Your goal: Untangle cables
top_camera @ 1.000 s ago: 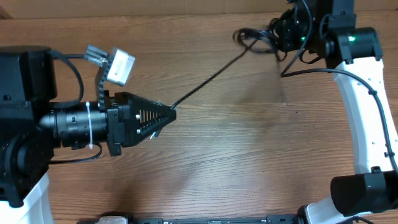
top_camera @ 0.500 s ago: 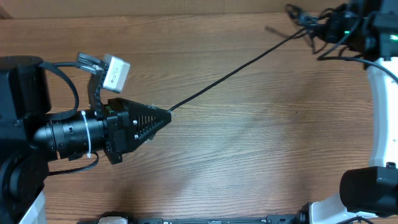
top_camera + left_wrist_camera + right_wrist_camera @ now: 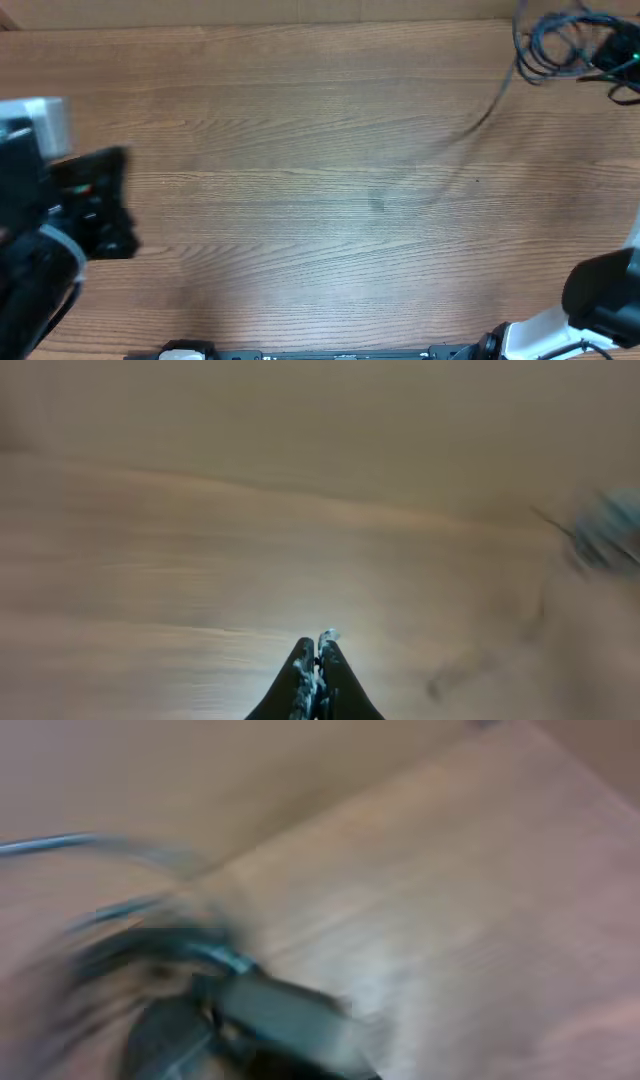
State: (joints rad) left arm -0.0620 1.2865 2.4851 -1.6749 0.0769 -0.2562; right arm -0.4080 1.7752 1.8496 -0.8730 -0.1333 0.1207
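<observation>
One table, two grippers — one blurred bundle of cables, strands uncountable.

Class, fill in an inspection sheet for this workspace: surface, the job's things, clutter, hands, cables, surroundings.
Surface: wooden table, with a faint dark mark near its middle.
Job's things: cables, a blurred looped bundle at the top right of the overhead view, one strand trailing toward the table's middle.
Clutter: nothing seen.
Hands: left hand shut, nothing seen between its fingers; right hand shut beside the bundle, its grip hidden by blur.
Cables: the robot arms' own black ones, besides the job's.
Surroundings: pale wall beyond the far edge; dark rail along the near edge.
</observation>
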